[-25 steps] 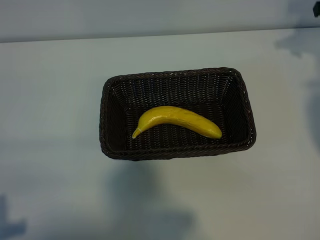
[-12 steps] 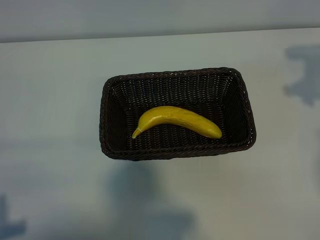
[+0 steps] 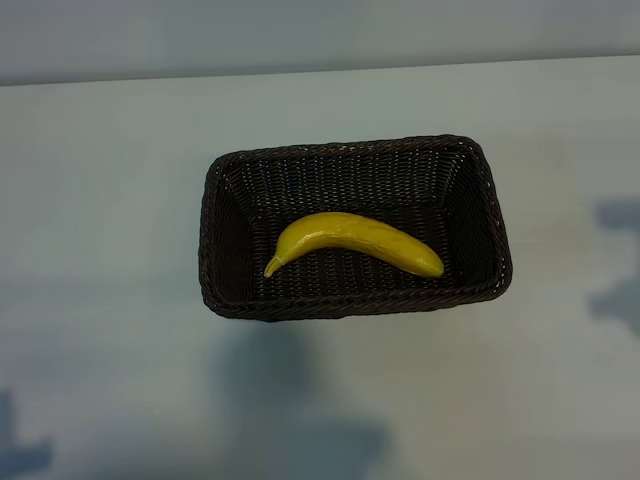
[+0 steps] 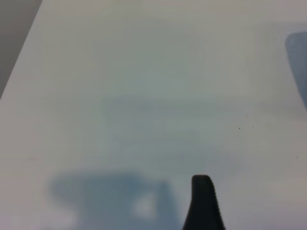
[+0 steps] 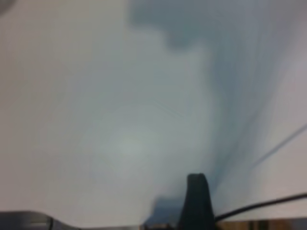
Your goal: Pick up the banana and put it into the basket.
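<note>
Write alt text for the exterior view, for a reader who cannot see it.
A yellow banana lies inside a dark brown woven basket, its pointed stem end toward the view's left. The basket sits on a pale table, seen steeply from above. No arm or gripper shows in this view, only soft shadows on the table.

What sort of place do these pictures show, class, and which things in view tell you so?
Probably a robot test bench or lab tabletop, not a home. A plain pale table fills the view, bare except for one dark wicker basket with a single banana lying in it. A dark tool finger pokes into the wrist view.
</note>
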Robot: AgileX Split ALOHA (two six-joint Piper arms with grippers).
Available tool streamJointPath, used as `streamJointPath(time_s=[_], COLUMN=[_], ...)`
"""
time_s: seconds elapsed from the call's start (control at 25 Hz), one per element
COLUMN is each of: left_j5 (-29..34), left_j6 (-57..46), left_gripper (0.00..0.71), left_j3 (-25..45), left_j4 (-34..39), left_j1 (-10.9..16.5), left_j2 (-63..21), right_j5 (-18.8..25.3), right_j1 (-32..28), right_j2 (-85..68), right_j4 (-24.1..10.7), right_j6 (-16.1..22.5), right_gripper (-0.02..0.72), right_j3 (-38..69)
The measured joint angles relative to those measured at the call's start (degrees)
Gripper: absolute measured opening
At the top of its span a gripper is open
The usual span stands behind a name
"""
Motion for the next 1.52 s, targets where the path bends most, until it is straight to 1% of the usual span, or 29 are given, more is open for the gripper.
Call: streamJointPath(time_s=[0.16,0.32,0.48,0.68,0.88,1.4,1.52], left_j5=[0.0,0.0,0.0,0.0,0.0,0.0,0.0], left_j6=[0.0,0.0,0.0,0.0,0.0,0.0,0.0], left_gripper=[0.542,0.542,0.542,0.542,0.542,0.542,0.542], left_j3=[0.0,0.0,0.0,0.0,0.0,0.0,0.0], left_j4=[0.0,0.0,0.0,0.0,0.0,0.0,0.0], left_j1=[0.0,0.0,0.0,0.0,0.0,0.0,0.0], left_j2=[0.0,0.0,0.0,0.0,0.0,0.0,0.0], right_j5=[-3.2,-4.5,-7.4,-9.1,-9.4,-9.2,-9.1], right_j1=[0.0,0.0,0.0,0.0,0.0,0.0,0.0], right_j2=[-9.5,-15.1,-19.1,-23.0,-29.4,-53.0,-54.3], right_j4=[0.0,-0.2,-0.8,-0.2,-0.1,-0.8,-0.8], right_j6=[1.3,2.2,3.5,4.0,4.0,4.0,4.0], right_gripper=[0.561,0.561,0.561,0.561,0.561,0.559,0.559], right_j3=[7.9,14.8,15.5,15.6,15.6,16.1,16.3])
